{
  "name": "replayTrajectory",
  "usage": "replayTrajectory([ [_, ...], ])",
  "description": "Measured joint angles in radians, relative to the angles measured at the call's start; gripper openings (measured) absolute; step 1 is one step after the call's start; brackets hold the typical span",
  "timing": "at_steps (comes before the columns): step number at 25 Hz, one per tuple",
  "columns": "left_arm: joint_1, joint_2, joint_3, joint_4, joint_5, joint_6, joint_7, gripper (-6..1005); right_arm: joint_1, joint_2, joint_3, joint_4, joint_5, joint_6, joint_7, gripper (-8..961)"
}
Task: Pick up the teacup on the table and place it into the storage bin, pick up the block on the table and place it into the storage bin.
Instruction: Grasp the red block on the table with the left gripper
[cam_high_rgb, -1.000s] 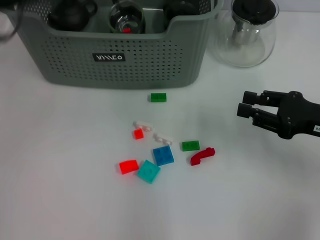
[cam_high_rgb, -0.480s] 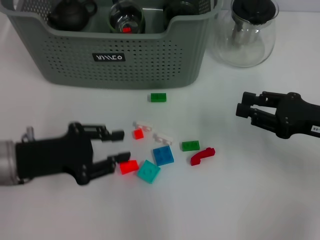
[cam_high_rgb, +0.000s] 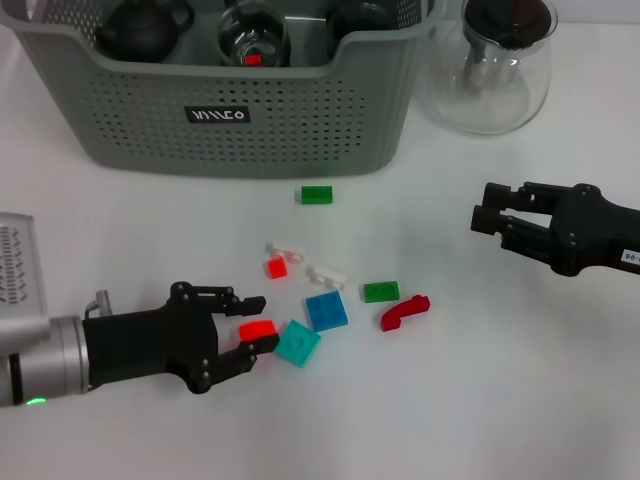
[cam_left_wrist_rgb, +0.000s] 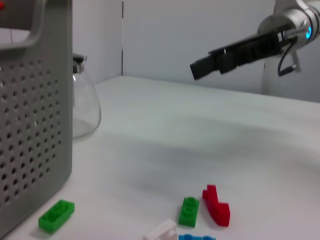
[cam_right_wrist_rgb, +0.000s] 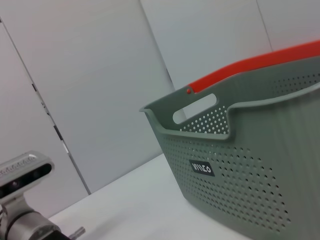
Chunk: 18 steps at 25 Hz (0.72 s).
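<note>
A flat red block (cam_high_rgb: 257, 329) is lying between the parted black fingers of the left gripper (cam_high_rgb: 255, 324), below the perforated bin (cam_high_rgb: 300, 120), while the right gripper (cam_high_rgb: 484, 218) is hovering with jaws apart, empty.

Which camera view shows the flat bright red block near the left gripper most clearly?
The head view. There the flat red block lies on the table between the open fingers of the left gripper, beside the teal block. The left wrist view does not include it, only other blocks farther on. The right wrist view shows mostly the storage bin.
</note>
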Motion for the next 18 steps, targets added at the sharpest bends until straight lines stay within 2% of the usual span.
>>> replayTrajectory([
  [18,0.009,-0.002,-0.008,-0.050,0.001,-0.096,0.045,400,0.003,-0.001,-0.007,0.001,0.000,0.012,0.004,424],
])
